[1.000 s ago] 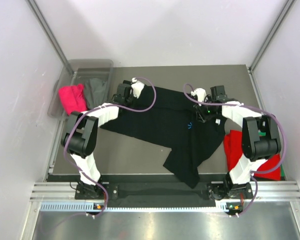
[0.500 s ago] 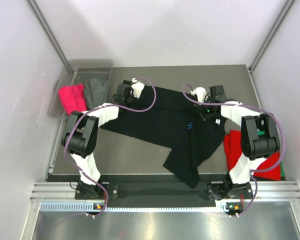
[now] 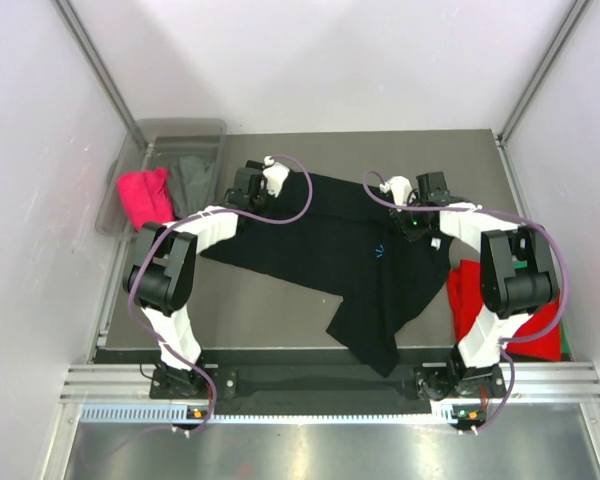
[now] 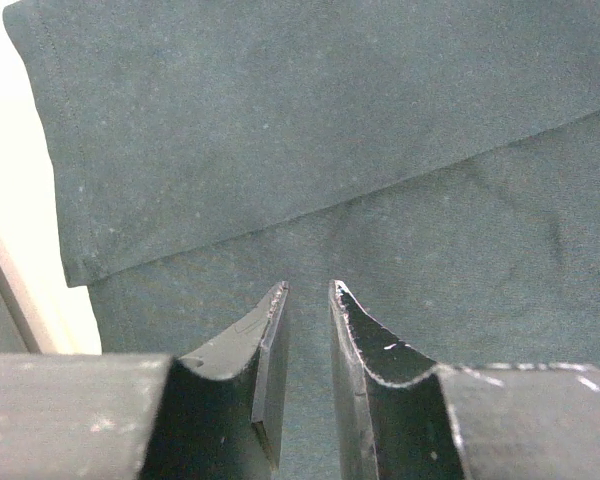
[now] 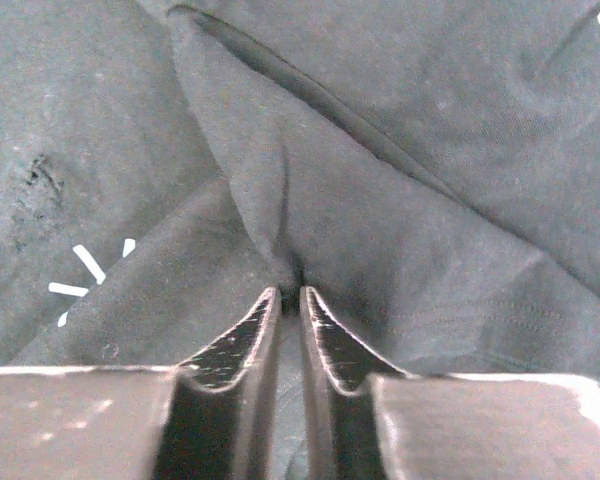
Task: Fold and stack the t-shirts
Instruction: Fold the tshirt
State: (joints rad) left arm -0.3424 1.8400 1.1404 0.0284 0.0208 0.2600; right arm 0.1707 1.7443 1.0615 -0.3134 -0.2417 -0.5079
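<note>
The black t-shirt [image 3: 340, 250] lies spread across the middle of the table [image 3: 270, 310], a corner trailing toward 6 o'clock; the right gripper [image 5: 290, 292], at its 2 o'clock edge, pinches a raised ridge of it, probably to lift for a fold; the left gripper [image 4: 307, 290], at 10 o'clock, shows a narrow slit, and I cannot tell if it grips; the tub [image 3: 185, 123] at 10 o'clock holds a pink t-shirt [image 3: 145, 192], draped over its rim, and a grey t-shirt [image 3: 192, 180]
</note>
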